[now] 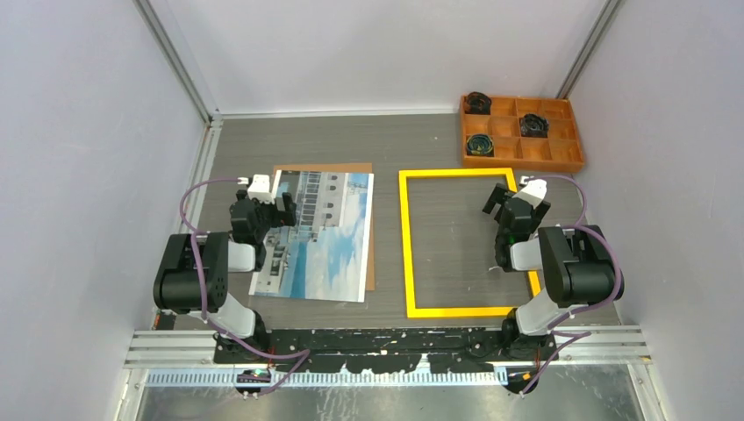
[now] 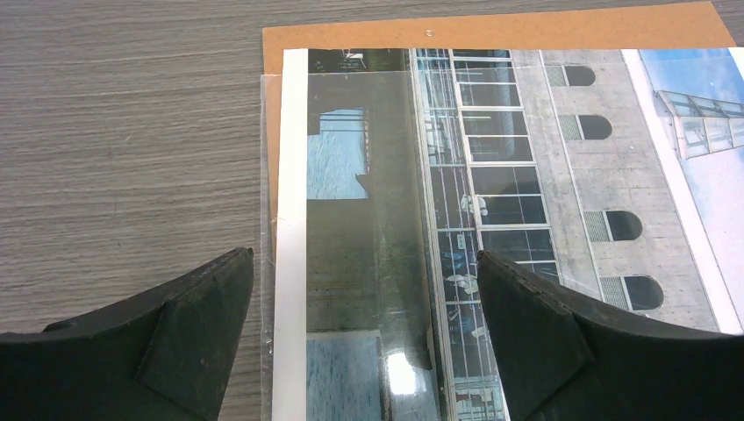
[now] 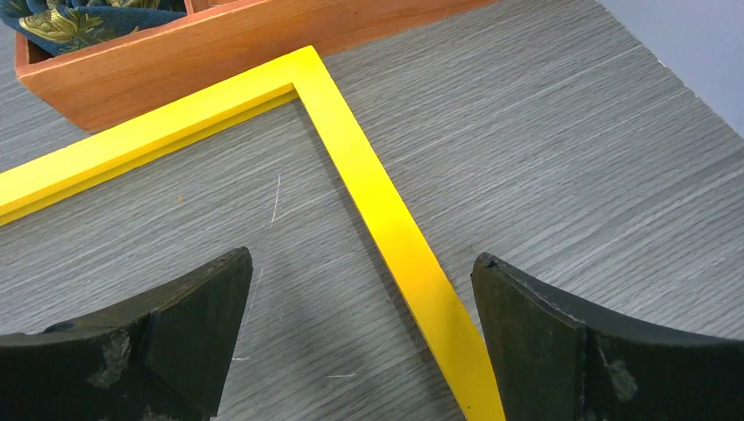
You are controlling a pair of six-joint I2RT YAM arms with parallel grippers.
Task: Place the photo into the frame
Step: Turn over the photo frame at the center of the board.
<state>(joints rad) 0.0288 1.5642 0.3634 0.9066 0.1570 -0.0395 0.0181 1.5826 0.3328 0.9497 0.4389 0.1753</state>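
Photo (image 1: 320, 232): picture side up on the left half of the bench (image 1: 307, 140), lying on a brown backing board (image 1: 369, 219) that shows along its far and right edges
Clear sheet (image 2: 266, 246): its edge shows just past the photo's left side
Frame (image 1: 405, 246): flat on the right half, yellow side up, beside the photo and apart from it
Orange tray (image 1: 526, 160): far right corner of the bench, just beside the frame's far right corner
Left gripper (image 1: 261, 209): fingers spread wide, holding nothing, over the photo's left edge
Right gripper (image 1: 518, 203): fingers spread wide, holding nothing, over the frame's right rail
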